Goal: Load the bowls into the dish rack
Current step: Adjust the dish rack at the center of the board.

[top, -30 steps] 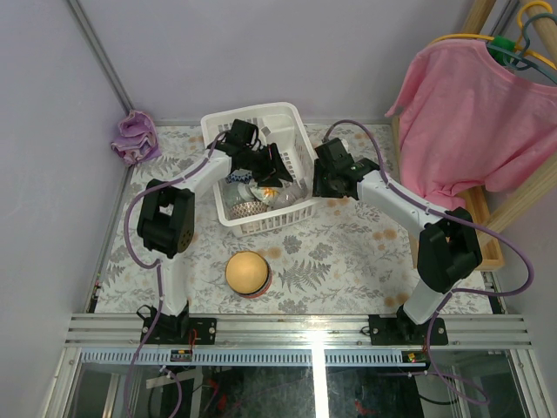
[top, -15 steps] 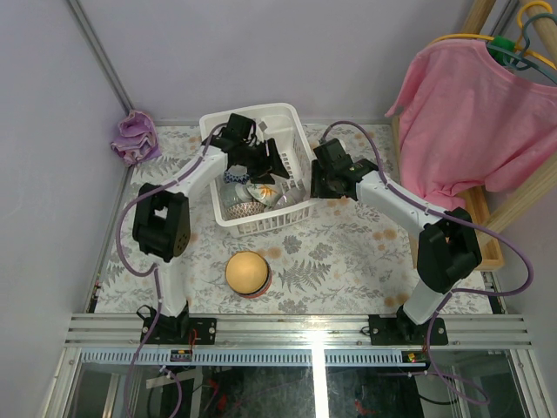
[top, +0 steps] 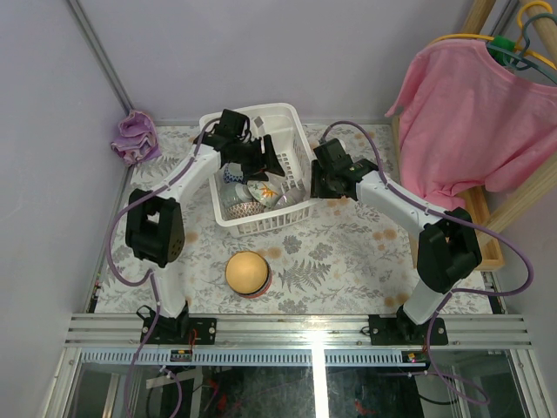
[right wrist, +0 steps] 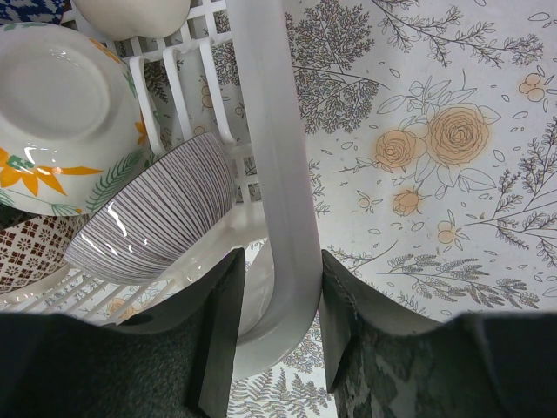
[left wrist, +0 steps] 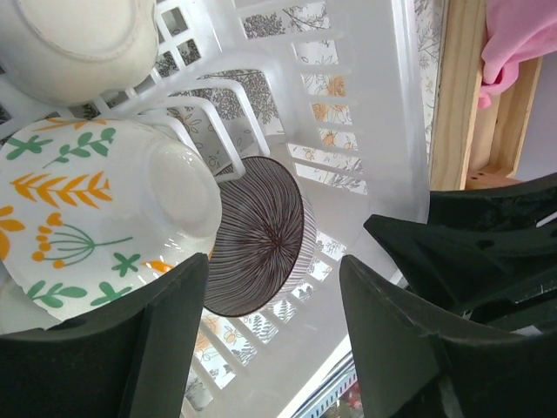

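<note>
Floral tabletop (top: 348, 261) carries the white slotted plastic dish rack (top: 261, 223) — my right gripper (right wrist: 278, 287) pinches its rim steady; left gripper (left wrist: 274, 287) hangs open, empty, above the striped ceramic bowl (left wrist: 261, 235).

floral tablecloth (top: 348, 252): fern-and-rose print, spread over the tabletop | purple cloth (top: 135, 138): crumpled on the tablecloth's far-left corner, by the wall | pink T-shirt (top: 474, 122): hanging off the tablecloth's far-right side | wooden frame (top: 483, 218): along the tablecloth's right edge | yellow hanger (top: 528, 10): past the tablecloth's far-right corner | aluminium rail (top: 305, 329): along the tablecloth's near edge
</note>
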Motion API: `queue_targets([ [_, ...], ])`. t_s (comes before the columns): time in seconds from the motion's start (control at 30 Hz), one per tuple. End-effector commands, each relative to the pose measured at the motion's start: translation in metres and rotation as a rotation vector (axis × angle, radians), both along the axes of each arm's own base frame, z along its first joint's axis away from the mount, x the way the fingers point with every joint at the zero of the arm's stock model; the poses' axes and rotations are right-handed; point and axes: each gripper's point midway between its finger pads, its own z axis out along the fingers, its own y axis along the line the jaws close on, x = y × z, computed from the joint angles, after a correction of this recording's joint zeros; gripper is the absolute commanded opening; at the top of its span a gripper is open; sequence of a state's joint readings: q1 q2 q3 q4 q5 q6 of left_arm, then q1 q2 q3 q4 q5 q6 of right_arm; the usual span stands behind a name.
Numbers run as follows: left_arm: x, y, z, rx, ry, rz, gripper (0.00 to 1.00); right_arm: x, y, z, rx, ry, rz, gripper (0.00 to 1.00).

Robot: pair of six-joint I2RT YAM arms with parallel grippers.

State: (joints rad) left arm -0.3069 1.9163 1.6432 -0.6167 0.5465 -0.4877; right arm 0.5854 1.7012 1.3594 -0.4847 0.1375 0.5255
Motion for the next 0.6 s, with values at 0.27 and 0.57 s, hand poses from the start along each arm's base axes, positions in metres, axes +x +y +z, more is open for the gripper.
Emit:
queue_targets([
  [0.27,-0.031,-0.031,0.007,0.064,-0.043,-0.250,0.55,-0.009,0.011,0.007,0.002,0.014,0.075,0.44],
  [0.57,-0.033,-0.036,-0.015,0.159,-0.019,-0.318,0.43,-0.009,0.008,0.005,-0.011,0.015,0.074,0.44],
])
